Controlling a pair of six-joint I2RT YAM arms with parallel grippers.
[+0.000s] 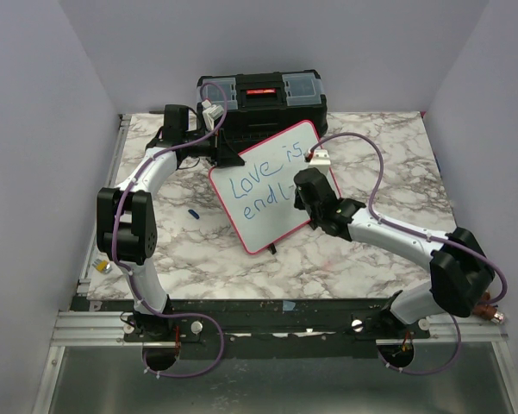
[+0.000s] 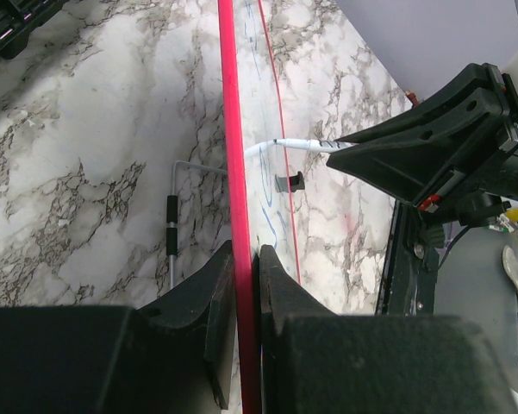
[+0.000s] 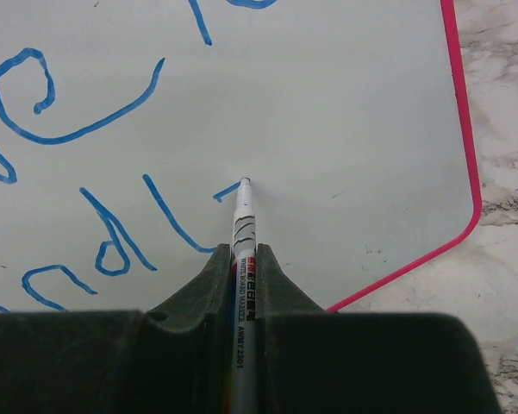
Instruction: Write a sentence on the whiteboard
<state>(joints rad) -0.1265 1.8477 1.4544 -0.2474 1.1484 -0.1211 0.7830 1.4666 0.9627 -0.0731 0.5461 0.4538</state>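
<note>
Pink-red framing marks the whiteboard [image 1: 280,145], propped mid-worktop [image 1: 375,177] with a toolbox [image 1: 263,97] at twelve o'clock. Its ten-o'clock rim is pinched by the left end effector [image 2: 244,259]. The marker [image 3: 243,216] is clamped in the right end effector [image 3: 243,254], tip on the sentence [image 1: 260,181]. The board is judged light, stiff and slippery, so the frame is best gripped.

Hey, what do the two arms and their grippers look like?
The left arm and right arm have glossy white curved links between chunky black joint housings, with a lilac cable looping along each. The left gripper and right gripper have matte black, wedge-shaped fingers.
</note>
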